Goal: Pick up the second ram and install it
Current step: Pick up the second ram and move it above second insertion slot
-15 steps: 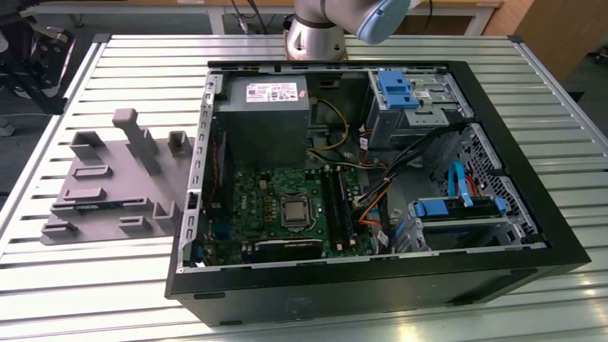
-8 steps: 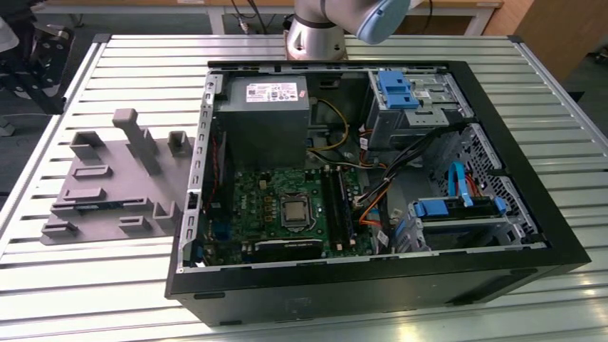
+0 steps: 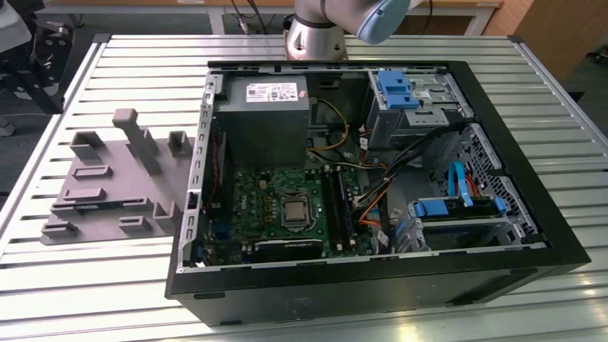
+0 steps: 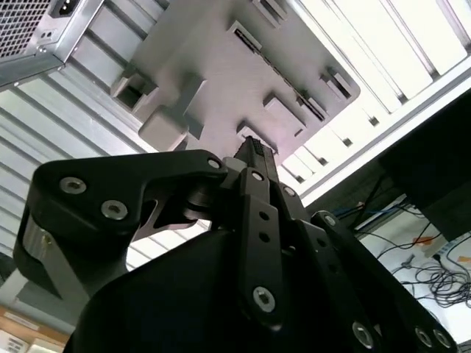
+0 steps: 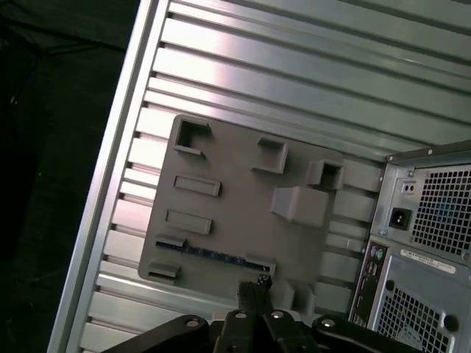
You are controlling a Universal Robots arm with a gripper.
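second ram [image 5: 213,254] seemingly lies in the grey fixture.

We list one slatted metal table [image 3: 95,285], its ribs running across the exterior view. Directly on it we record two items: a grey plastic fixture [image 3: 114,178] toward the exterior view's left, and an open black computer case [image 3: 380,288] just beside it, toward the exterior view's right.

The arm [image 3: 318,32] is a silver-grey cylinder with a pale blue cap [image 3: 385,18] at the exterior view's top centre, and in both wrist views the gripper [image 4: 254,149] [image 5: 255,285] is matte black with angular links and round silver screws [image 4: 263,298].
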